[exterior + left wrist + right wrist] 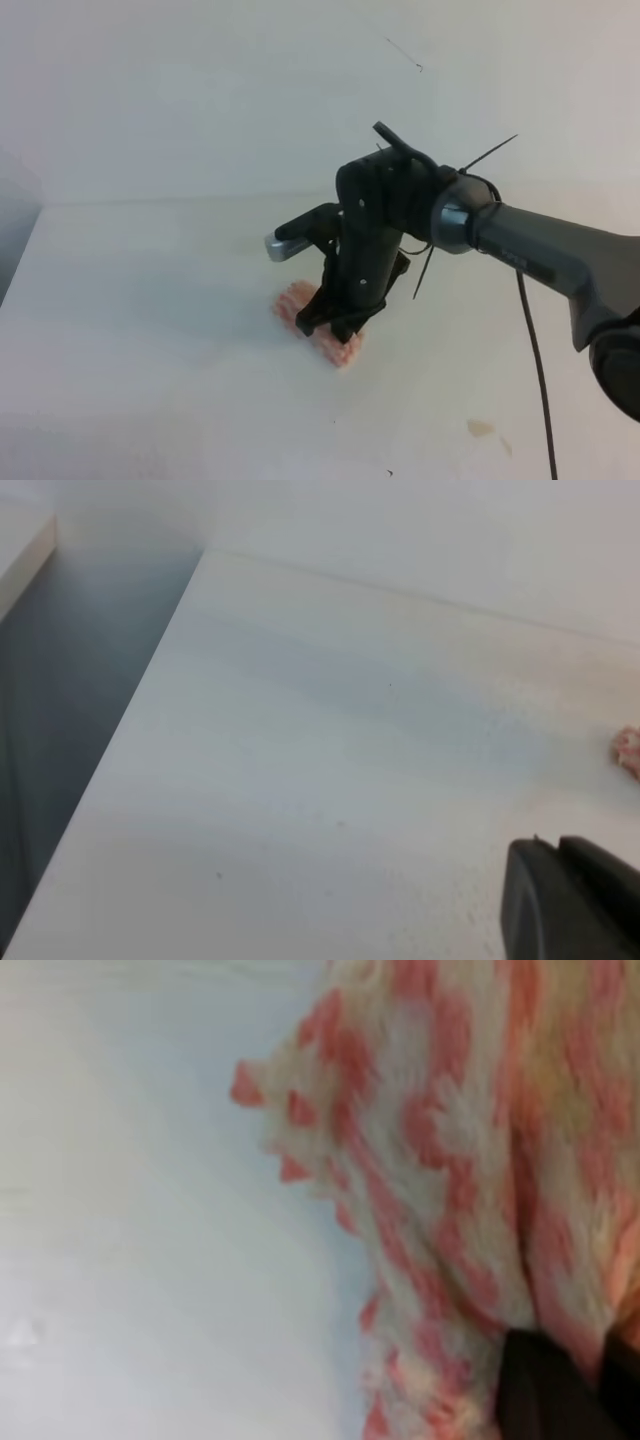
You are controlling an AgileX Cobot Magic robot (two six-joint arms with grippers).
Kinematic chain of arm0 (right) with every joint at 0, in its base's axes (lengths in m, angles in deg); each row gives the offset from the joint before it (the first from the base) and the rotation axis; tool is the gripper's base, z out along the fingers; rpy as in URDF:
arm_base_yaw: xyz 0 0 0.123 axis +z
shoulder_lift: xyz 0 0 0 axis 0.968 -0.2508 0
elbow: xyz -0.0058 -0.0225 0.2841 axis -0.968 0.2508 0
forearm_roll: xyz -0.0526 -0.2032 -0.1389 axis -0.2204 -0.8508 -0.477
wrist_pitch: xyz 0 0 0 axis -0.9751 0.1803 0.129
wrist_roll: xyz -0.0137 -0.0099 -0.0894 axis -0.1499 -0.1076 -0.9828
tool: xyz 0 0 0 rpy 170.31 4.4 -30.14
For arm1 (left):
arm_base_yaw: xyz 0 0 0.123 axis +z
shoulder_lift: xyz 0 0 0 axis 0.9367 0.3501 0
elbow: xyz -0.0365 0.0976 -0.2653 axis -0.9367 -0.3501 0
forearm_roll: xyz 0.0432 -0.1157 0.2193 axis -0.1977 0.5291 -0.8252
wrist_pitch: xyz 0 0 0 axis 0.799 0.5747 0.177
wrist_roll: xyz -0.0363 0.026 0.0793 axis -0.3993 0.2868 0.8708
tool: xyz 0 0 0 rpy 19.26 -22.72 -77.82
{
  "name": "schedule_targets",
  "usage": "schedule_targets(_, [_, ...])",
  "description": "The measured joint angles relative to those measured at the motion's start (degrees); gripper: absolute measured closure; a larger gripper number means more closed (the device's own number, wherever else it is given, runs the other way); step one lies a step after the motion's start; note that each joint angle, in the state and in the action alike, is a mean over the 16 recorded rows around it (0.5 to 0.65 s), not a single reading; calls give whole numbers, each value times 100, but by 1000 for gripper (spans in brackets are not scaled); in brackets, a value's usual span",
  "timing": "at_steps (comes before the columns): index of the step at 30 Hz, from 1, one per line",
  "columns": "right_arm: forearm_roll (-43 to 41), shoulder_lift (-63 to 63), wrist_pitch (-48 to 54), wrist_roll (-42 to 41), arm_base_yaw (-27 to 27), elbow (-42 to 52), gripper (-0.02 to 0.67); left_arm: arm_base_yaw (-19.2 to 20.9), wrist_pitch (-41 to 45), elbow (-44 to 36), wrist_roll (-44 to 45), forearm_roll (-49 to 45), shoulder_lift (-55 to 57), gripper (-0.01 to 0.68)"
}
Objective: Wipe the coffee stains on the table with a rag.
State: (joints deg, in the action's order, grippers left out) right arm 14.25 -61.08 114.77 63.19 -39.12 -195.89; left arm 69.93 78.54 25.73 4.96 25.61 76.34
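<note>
White table (150, 330) | my right gripper (335, 325) pinching rag (300, 303), pressed down | coffee stain (481, 428) lies toward front-right, w/in right arm's reach

Exterior high view: bright, flat, diffuse light; the white table (150, 330) is near blown out and low in contrast. A faint soft shadow sits under the right gripper (335, 325) around the rag (340, 350). Grey falloff at the left edge. Mild softness and compression noise overall.

Left wrist view: even light, with a bluish-grey cast across the middle of the frame and a darker grey wedge at far left. A black, out-of-focus part sits at lower right.

Right wrist view: heavily defocused; the rag's check pattern is smeared. The left half of the frame is washed-out white-blue.
</note>
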Motion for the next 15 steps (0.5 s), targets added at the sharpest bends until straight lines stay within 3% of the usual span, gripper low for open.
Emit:
schedule_targets(8, [-41,86,325,-32,-586,161,617,0,5,0,0,0,0,674])
schedule_targets(15, [13,544,-44,-80,-994,1020,617,0,11,-16,0,0,0,674])
